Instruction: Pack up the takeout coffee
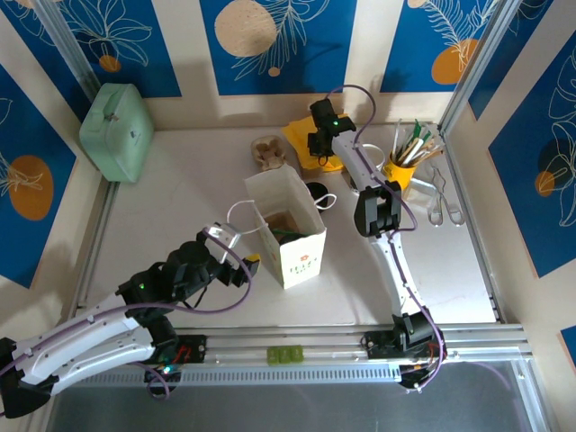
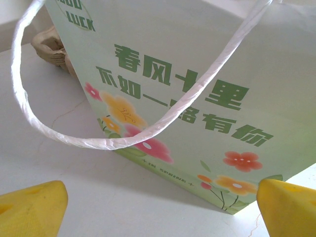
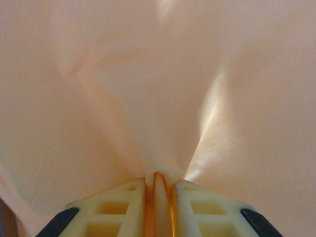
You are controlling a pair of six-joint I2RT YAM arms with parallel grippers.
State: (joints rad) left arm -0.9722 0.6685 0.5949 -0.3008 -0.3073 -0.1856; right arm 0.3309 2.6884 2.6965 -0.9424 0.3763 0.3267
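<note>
Nearest, the left tool [image 2: 160,210] is spread wide before the one flowered paper bag [image 2: 207,74], whose green lettering and white handle [image 2: 19,98] the left wrist view makes plain (from above that print is too small to read). From above, the single takeout coffee [image 1: 315,191] stands lid up on the worktop [image 1: 180,198] just behind the bag, with one yellow cup [image 1: 400,173] of sticks beyond. Farthest, the right wrist view has the right tool [image 3: 158,190] clenched on a fold of one pale napkin [image 3: 148,74].

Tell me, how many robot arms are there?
2: the left arm reaches toward the paper bag; the right arm stretches to the yellow paper at the back.
</note>
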